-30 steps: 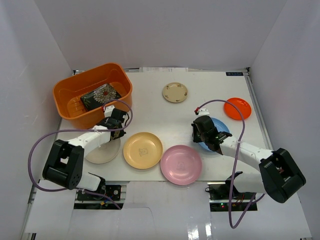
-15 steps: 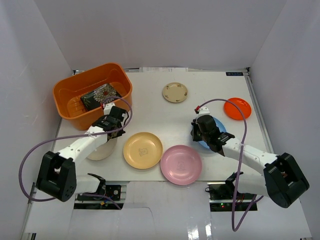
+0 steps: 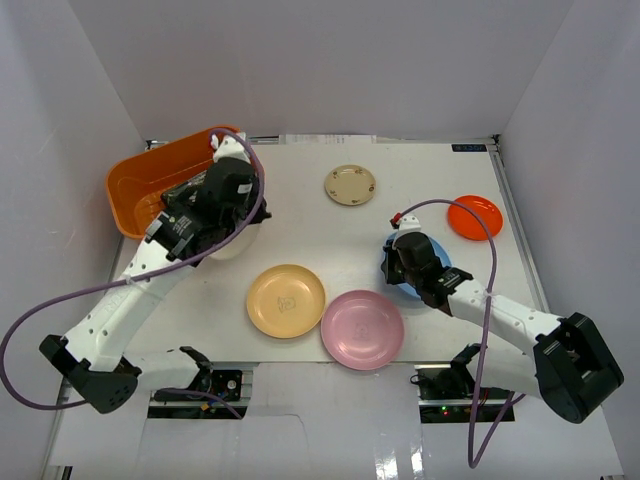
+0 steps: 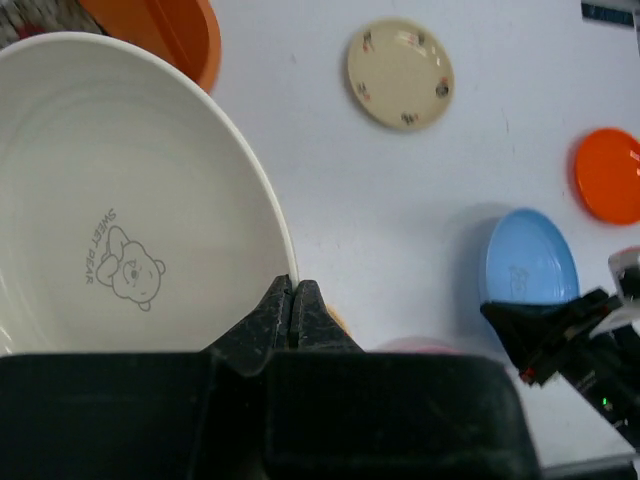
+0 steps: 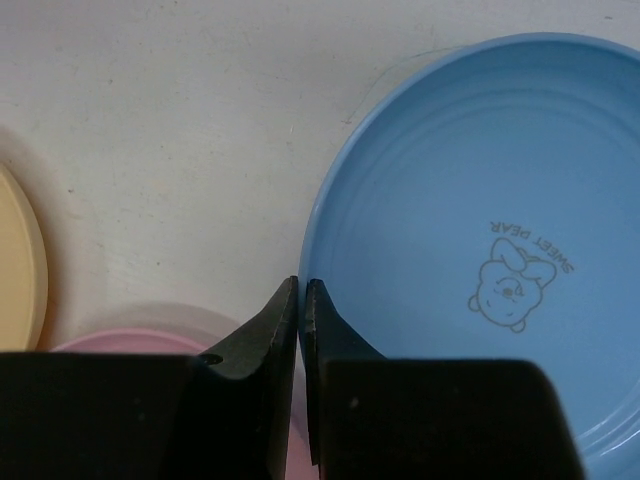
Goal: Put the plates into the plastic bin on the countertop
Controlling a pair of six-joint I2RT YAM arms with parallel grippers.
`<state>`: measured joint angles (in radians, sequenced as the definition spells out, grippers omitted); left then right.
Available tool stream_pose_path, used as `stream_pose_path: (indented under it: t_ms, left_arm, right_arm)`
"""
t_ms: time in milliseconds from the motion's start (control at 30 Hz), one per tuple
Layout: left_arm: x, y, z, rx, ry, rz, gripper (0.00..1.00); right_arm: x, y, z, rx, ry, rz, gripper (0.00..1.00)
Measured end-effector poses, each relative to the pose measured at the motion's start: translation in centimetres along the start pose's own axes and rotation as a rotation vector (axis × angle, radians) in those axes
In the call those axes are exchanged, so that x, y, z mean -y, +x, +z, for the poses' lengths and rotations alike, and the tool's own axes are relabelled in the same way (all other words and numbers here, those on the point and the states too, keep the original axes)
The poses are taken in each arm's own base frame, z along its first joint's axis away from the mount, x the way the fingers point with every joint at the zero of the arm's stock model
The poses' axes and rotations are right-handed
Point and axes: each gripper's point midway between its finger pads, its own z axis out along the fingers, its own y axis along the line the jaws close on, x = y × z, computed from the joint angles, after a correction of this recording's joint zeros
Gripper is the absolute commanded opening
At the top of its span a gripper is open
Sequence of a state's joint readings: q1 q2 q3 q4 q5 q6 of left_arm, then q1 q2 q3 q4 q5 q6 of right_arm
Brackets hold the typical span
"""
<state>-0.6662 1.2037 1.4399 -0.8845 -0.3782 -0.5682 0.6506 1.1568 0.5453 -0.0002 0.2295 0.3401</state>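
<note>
1. Over the tabletop (image 3: 320,225), seen from above, the plastic bin (image 3: 140,180) sits at the far left. The left arm reaches across it and hides part of its inside, but something black and floral still shows in it. The left hand (image 3: 222,215) is clamped on the cream plate (image 3: 240,242), holding it up near the bin's right wall, not inside. The yellow plate (image 3: 286,300) and pink plate (image 3: 362,329) lie just beside each other near the front. The small beige plate (image 3: 350,185) and orange-red plate (image 3: 475,216) lie farther back. The right hand (image 3: 405,265) is low on the blue plate (image 3: 432,262).
2. At the left wrist, both fingers press together on the cream plate's rim, bear print facing up. The bin's orange corner shows behind it.
3. At the right wrist, the fingers pinch the blue plate's left rim, with the yellow and pink edges at lower left.
4. A second ago the cream plate lay on the tabletop left of the yellow one, under the low left hand. It is now raised and carried back to the bin. A black floral plate showed in the bin then too. The right hand has stayed on the blue plate.
</note>
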Motion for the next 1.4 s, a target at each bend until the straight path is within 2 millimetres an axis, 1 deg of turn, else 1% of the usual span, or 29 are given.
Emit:
stream_pose_path:
  t_ms: [33,100,167,233,300,367,433,467,533,567,667,733,800,967,1100,1200,1267,1333,1400]
  left_arm:
    - [0.2,-1.9,-0.3,0.044,-0.01,0.012,0.0]
    - [0.3,-5.4,-0.4,0.126,-0.05,0.044,0.0]
    - [0.2,-8.2,0.6,0.183,-0.084,0.064,0.0]
    - [-1.0,-10.3,2.6,0.2,-0.125,0.07,0.0]
    - [-3.4,-12.2,5.4,0.206,-0.199,0.06,0.0]
    - [-6.3,-13.0,8.7,0.186,-0.278,0.058,0.0]
    - [-9.2,-12.6,11.8,0.143,-0.342,0.053,0.0]
    - [-10.6,-12.1,13.2,0.114,-0.365,0.049,0.0]
    - [-12.6,-11.3,15.1,0.07,-0.394,0.041,0.0]
    - [-14.2,-10.8,16.1,0.042,-0.415,0.033,0.0]
    - [-16.9,-10.1,17.5,0.003,-0.446,0.017,0.0]
    - [-18.1,-9.8,18.0,-0.01,-0.464,0.012,0.0]
    - [-18.5,-9.8,18.5,-0.01,-0.469,0.015,0.0]
    - [-18.4,-9.3,20.3,-0.014,-0.448,0.021,0.0]
    - [-18.5,-7.9,22.2,-0.047,-0.432,0.024,0.0]
    - [-18.8,-6.5,23.6,-0.081,-0.428,0.026,0.0]
    - [-19.0,-5.4,24.2,-0.109,-0.43,0.029,0.0]
    - [-19.2,-4.6,24.5,-0.127,-0.433,0.031,0.03]
    - [-19.4,-4.1,24.6,-0.139,-0.434,0.034,0.16]
  right_arm:
    - [0.0,0.0,-0.1,0.001,-0.002,-0.001,0.08]
    - [-0.2,-0.1,-0.3,0.007,-0.007,-0.001,0.08]
    - [-0.3,-0.3,-0.4,0.013,-0.012,-0.001,0.08]
    - [-0.4,-0.2,-0.4,0.013,-0.015,-0.003,0.08]
    - [-0.7,-0.1,-0.5,0.01,-0.023,-0.008,0.08]
    - [-0.9,0.0,-0.5,0.008,-0.03,-0.013,0.08]
    - [-1.2,0.1,-0.5,0.007,-0.037,-0.019,0.08]
    - [-1.3,0.1,-0.6,0.006,-0.04,-0.021,0.08]
    - [-1.5,0.2,-0.6,0.005,-0.045,-0.026,0.08]
    - [-1.6,0.2,-0.6,0.005,-0.047,-0.027,0.08]
    - [-1.8,0.1,-0.6,0.005,-0.053,-0.032,0.08]
    - [-2.1,0.0,-0.7,0.007,-0.058,-0.035,0.08]
    - [-2.4,-0.2,-0.6,0.007,-0.063,-0.04,0.08]
    - [-2.8,-0.6,-0.5,0.009,-0.069,-0.049,0.08]
    - [-3.0,-0.8,-0.5,0.015,-0.071,-0.05,0.08]
    - [-3.1,-1.0,-0.6,0.019,-0.071,-0.05,0.08]
    - [-3.1,-1.0,-0.6,0.019,-0.074,-0.051,0.08]
    - [-3.3,-1.1,-0.6,0.021,-0.075,-0.055,0.08]
    - [-3.6,-1.4,-0.7,0.026,-0.08,-0.059,0.08]
